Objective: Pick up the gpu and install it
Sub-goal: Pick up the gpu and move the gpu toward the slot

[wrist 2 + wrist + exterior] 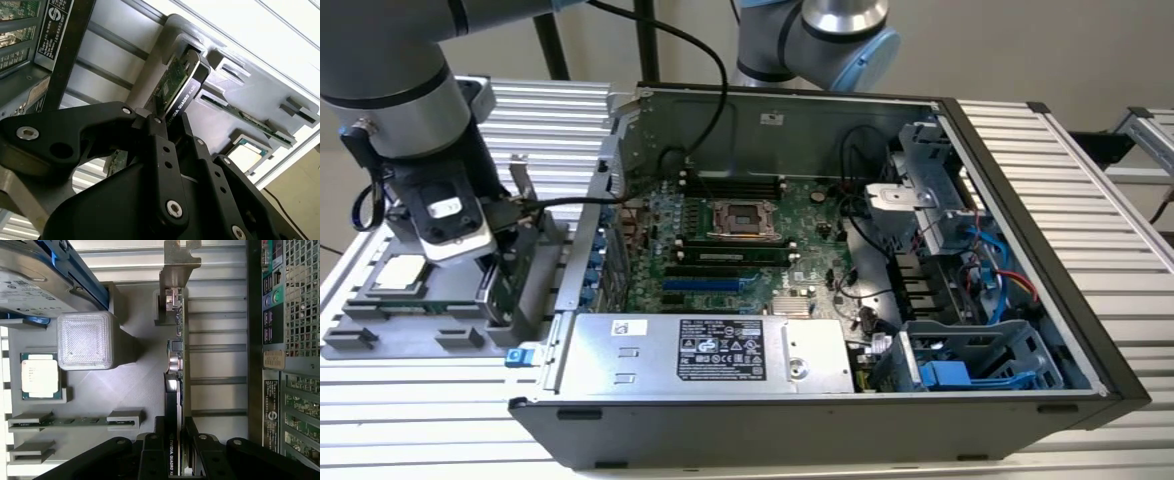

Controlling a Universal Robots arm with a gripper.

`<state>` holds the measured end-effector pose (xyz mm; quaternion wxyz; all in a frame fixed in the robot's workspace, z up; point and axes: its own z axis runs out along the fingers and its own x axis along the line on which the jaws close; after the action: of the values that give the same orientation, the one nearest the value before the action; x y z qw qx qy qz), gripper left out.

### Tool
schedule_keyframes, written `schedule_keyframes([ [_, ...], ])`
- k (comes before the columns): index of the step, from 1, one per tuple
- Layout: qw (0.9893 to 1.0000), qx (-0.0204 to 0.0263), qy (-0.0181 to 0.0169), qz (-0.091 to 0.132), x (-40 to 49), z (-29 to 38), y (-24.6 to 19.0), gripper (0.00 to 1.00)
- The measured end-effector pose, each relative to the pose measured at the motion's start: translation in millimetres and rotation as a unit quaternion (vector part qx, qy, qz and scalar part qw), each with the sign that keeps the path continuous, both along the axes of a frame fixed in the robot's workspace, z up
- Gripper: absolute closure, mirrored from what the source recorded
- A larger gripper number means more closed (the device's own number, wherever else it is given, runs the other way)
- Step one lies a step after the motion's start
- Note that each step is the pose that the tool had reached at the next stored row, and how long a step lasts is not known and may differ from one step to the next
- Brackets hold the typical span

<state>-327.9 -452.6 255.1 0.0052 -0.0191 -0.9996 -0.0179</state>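
Beside the open black computer case (854,430), holds thin green black-shrouded gpu card (176,347), jaws clamped on its shroud edge. Looks light, stiff, fragile; best kept pinched there.

Case wall (255,315) just beside gpu (172,410)

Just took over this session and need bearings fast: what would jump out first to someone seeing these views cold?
The black gripper is closed on the thin green graphics card with black shroud and silver bracket, which stands on edge in the grey moulded parts tray. The big open dark-grey computer case lies to the exterior view's right of that tray, green motherboard exposed.
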Motion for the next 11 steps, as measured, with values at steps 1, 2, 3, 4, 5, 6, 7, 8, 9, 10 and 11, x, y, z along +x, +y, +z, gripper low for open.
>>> schedule_keyframes([
  [1, 1.0, 0.0, 0.0, 0.0, 0.0, 0.7, 0.0, 1.0],
  [2, 1.0, 0.0, 0.0, 0.0, 0.0, 1.5, 0.0, 1.0],
  [3, 1.0, 0.0, 0.0, 0.0, 0.0, 2.3, 0.0, 1.0],
  [4, 1.0, 0.0, 0.0, 0.0, -0.1, 2.9, 0.1, 1.0],
  [5, 1.0, 0.0, 0.0, 0.0, -0.1, 3.6, 0.1, 1.0],
  [6, 1.0, 0.0, -0.0001, 0.001, -0.1, 4.2, 0.1, 1.0],
  [7, 1.0, 0.0, 0.0, 0.001, -0.1, 4.9, 0.1, 1.0],
  [8, 1.0, 0.0, 0.0, 0.001, -0.1, 5.6, 0.1, 1.0],
  [9, 1.0, 0.0, 0.0, 0.001, -0.1, 6.2, 0.1, 1.0],
  [10, 1.0, 0.0, 0.0, 0.001, -0.1, 6.8, 0.1, 1.0],
  [11, 1.0, 0.0, 0.0, 0.001, -0.1, 7.3, 0.1, 1.0],
])
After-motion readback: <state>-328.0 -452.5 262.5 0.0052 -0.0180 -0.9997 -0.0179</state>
